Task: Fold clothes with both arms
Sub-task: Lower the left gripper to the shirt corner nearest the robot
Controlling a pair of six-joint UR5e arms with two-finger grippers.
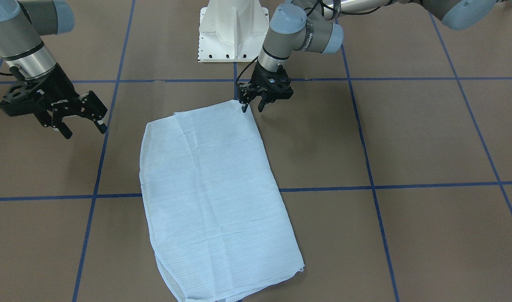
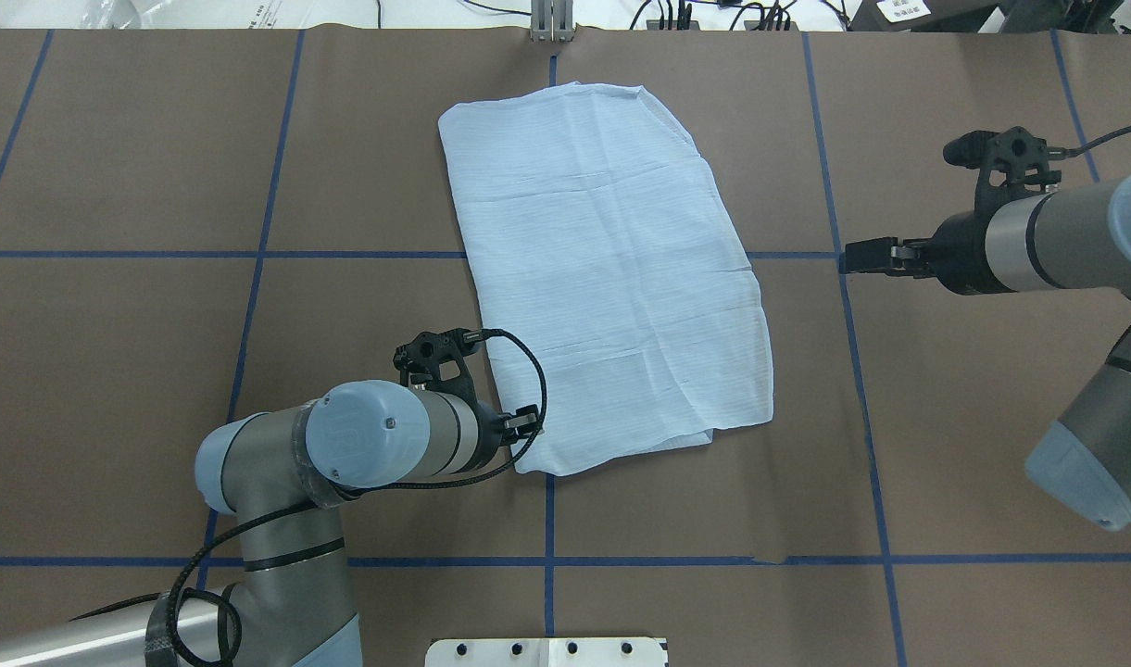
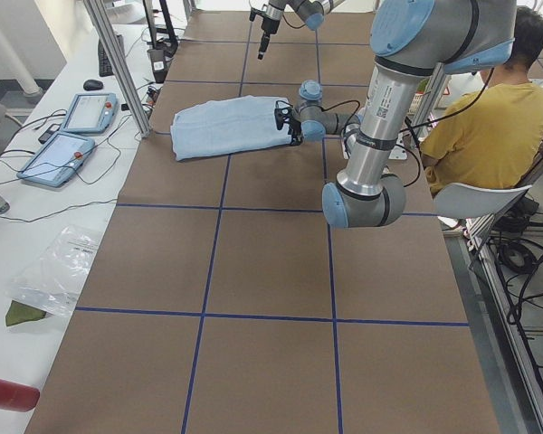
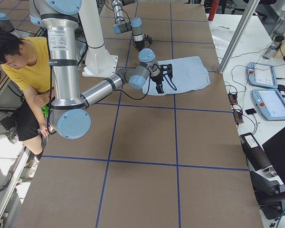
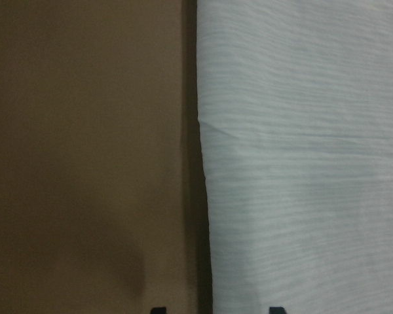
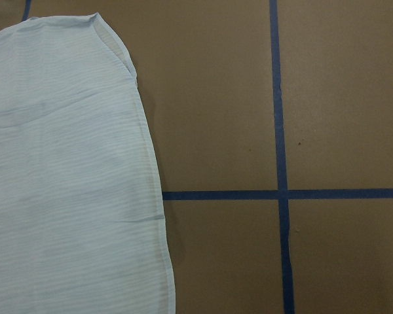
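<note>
The shirt [image 2: 611, 269] lies mid-tabletop toward the edge opposite the robot, already a flat oblong with probably one crosswise fold left; the left gripper [image 1: 252, 108] straddles its near corner with jaws open, and the right gripper [image 1: 84, 131] hangs open and empty.

**Shirt** [image 1: 214, 197]: light-blue, finely striped, creased. It is lying flat on the brown table [image 1: 427, 138], folded into a long, rough rectangle.

**Left arm** [image 2: 343, 445]: silver-grey with light-blue caps. It is reaching down at the shirt's corner nearest the robot. The left gripper [image 1: 253, 107] is pointing down with fingers parted, straddling the shirt's edge.

**Right arm** [image 2: 1037, 245]: same make. It is hanging beside the shirt, with the right gripper [image 1: 84, 128] spread and well apart from the cloth.
</note>
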